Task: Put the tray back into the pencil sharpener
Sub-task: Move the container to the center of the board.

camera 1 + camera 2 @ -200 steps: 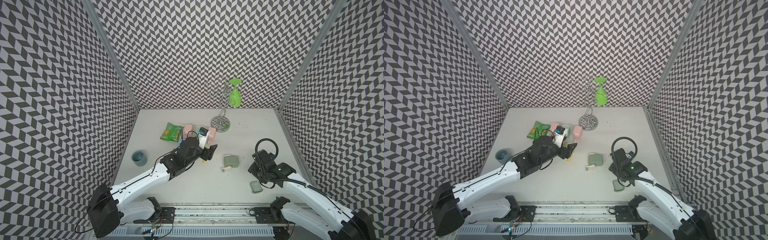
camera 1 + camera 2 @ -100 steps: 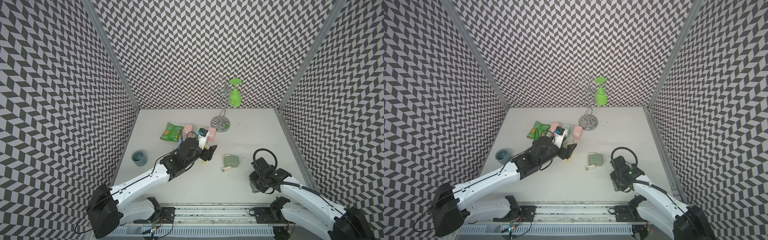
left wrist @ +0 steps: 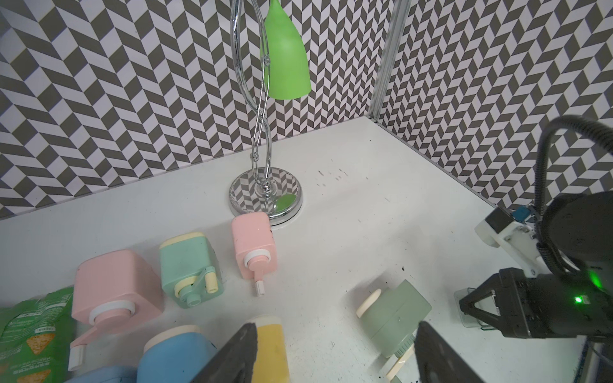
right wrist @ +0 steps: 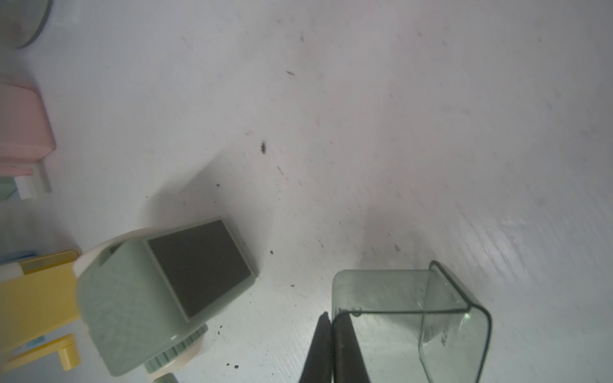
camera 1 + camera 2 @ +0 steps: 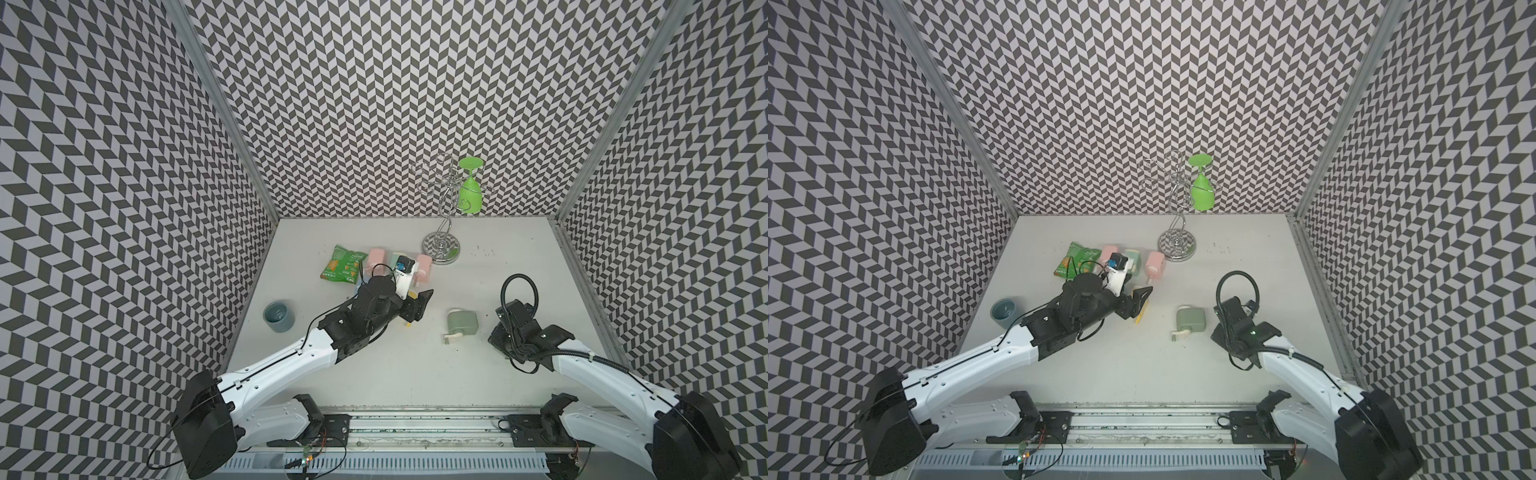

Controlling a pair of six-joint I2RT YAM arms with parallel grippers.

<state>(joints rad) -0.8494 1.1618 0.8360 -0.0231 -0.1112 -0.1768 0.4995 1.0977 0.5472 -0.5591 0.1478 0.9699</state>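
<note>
The sage-green pencil sharpener [image 5: 462,328] [image 5: 1191,320] lies on its side at mid table, crank toward the front. In the right wrist view one dark flat face of the sharpener [image 4: 159,298] is turned toward the camera. The tray [image 4: 411,315] is a clear green-tinted box just right of the sharpener. My right gripper [image 4: 332,320] is shut on the tray's near wall, one finger inside and one outside. In both top views the right wrist hides the tray. My left gripper [image 3: 335,331] [image 5: 417,305] hangs open and empty left of the sharpener, over a yellow sharpener [image 3: 270,351].
Pink [image 3: 253,248], teal [image 3: 189,268] and blue [image 3: 172,358] sharpeners and a green snack bag [image 5: 343,264] cluster at the back left. A blue-grey cup [image 5: 278,316] stands by the left wall. A chrome rack [image 5: 441,247] holding a green glass [image 5: 470,195] stands at the back.
My right gripper came down toward the front over the tray, shut on its wall, and has drawn back toward the sharpener. The left arm has stayed where it was.
</note>
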